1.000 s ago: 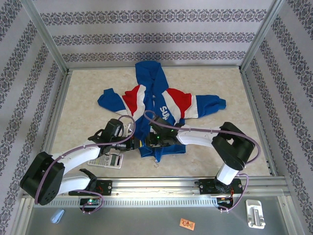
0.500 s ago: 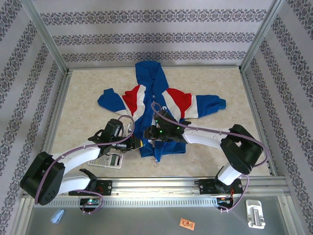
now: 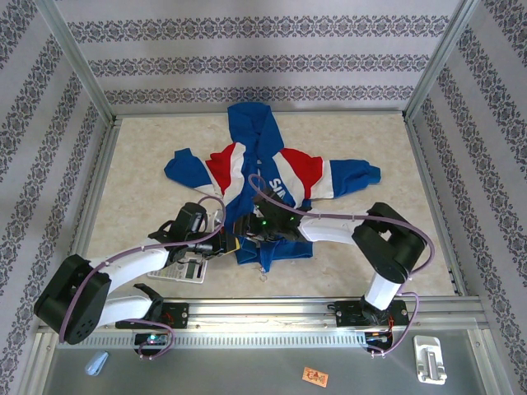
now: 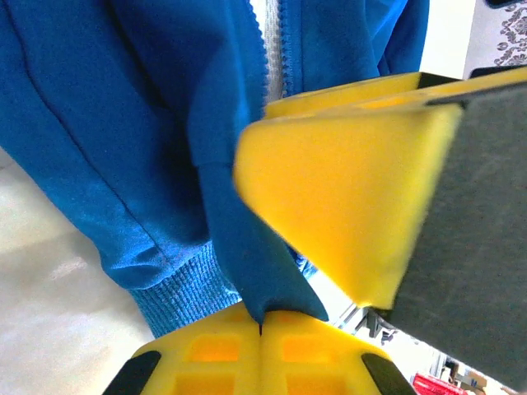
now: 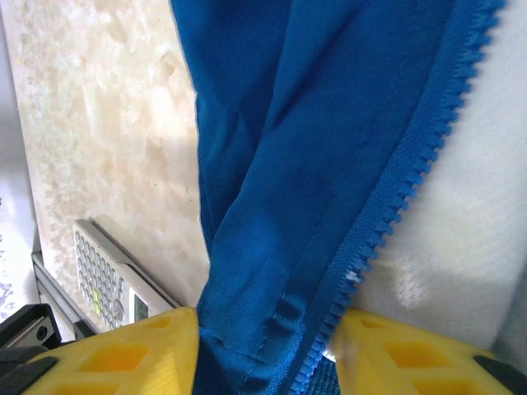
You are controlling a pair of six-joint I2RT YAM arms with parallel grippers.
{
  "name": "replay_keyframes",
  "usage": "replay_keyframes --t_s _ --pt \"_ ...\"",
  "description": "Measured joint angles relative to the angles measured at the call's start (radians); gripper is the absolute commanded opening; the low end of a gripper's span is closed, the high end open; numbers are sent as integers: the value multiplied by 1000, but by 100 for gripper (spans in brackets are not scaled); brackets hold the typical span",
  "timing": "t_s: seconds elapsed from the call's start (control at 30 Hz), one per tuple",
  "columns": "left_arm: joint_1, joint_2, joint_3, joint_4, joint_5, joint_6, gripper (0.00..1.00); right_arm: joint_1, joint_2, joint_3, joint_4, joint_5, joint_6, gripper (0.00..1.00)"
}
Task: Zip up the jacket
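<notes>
Pointing hood-away lengthwise, the jacket is hem-pinched by left hand; right hand straddles zipper, closure unclear.

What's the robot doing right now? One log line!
left gripper: shut on jacket hem | right gripper: open, straddling zipper edge

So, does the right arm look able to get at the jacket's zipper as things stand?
Probably yes: the right tool straddles the zipper teeth at the jacket's lower front edge. The left tool pinches the fabric close beside it, but does not seem to cover the teeth.
</notes>
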Motion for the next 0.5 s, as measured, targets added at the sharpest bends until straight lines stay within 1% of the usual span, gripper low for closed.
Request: replay_keyframes --t_s 0.1,0.2,0.37,0.43,0.5 --pt "0 6 0 1 0 0 0 6 2 -2 35 -10 23 23" --pt "0 8 0 1 0 0 0 6 -5 -4 47 -7 24 15" --pt "0 7 0 -7 -2 8 0 6 -56 -5 16 16 3 4" --pt "0 7 0 -13 -3 11 4 6 -79 -5 1 26 -10 1" --pt "0 6 0 -23 -4 16 14 6 -96 -5 -17 34 -22 0"
